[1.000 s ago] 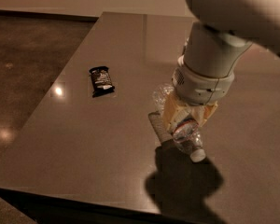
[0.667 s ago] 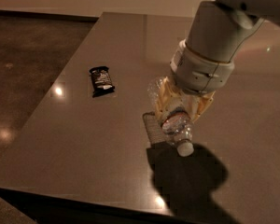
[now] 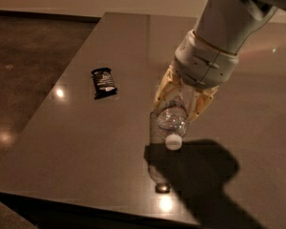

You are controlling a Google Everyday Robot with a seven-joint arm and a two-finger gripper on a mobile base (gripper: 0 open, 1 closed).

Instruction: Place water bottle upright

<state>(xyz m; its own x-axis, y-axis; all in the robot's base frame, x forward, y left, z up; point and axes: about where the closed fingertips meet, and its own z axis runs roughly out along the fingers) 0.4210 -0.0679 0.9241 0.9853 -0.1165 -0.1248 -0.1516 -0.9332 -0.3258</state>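
Observation:
The water bottle (image 3: 170,120) is clear ribbed plastic with a white cap (image 3: 173,141). It is held tilted above the dark table (image 3: 86,142), cap pointing up and toward the camera. My gripper (image 3: 181,101) hangs from the white arm at upper right, and its tan fingers (image 3: 163,88) are shut around the bottle's body. The bottle's reflection and the arm's shadow fall on the table below it.
A dark snack bar wrapper (image 3: 103,83) lies on the table to the left of the gripper. The table's left edge and near edge drop off to a brown floor (image 3: 24,70). Bright light spots reflect on the tabletop.
The gripper has lifted the bottle higher off the table and turned it, so the cap now points more toward the camera. The arm has shifted up and slightly left.

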